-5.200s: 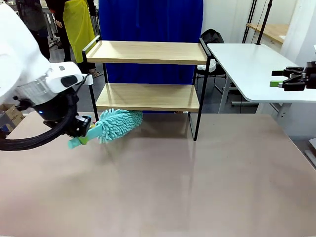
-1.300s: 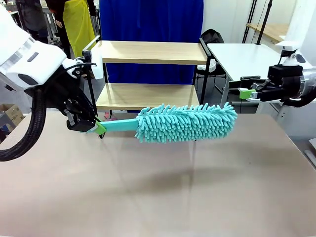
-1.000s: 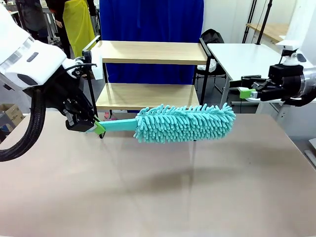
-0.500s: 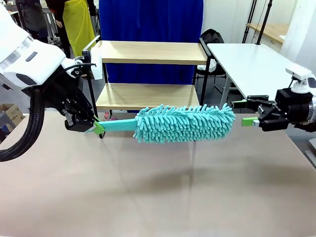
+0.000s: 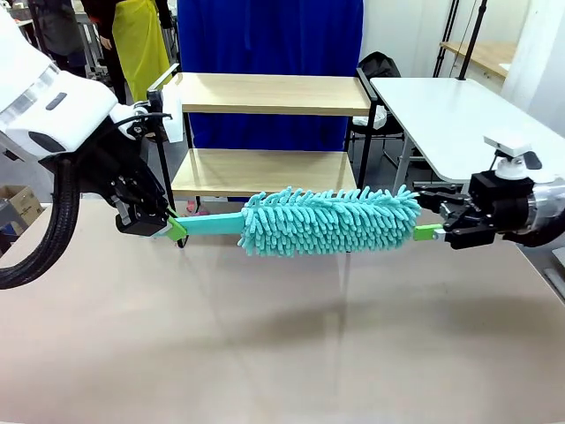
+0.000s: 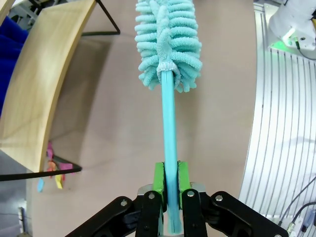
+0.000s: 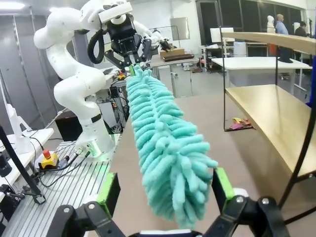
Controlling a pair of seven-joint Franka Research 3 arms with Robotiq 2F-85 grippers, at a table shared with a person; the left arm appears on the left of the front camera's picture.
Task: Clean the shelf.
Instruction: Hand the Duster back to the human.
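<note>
Clamped on the bare end of the teal duster handle, the left gripper hung above the left part of the brown table, just in front of the shelf's near left leg; in the left wrist view its green pads pressed the flat stick from both sides. From that grip the duster ran level toward the right, its fluffy microfiber head floating clear of the tabletop, in front of the lower board and across the near right leg. The right gripper faced it from the right side with jaws spread wide, holding nothing; the right wrist view showed the tip of the head lying between the two green pads without a clear touch on either. The shelf stood at the far edge of the table, left of centre, both light wooden boards bare inside the thin black frame. Near the camera the tabletop lay open across its whole width, and a stretch of free surface ran to the right of the shelf under the right arm. A white table stood beyond the far right edge, and a blue curtain hung behind the shelf.
</note>
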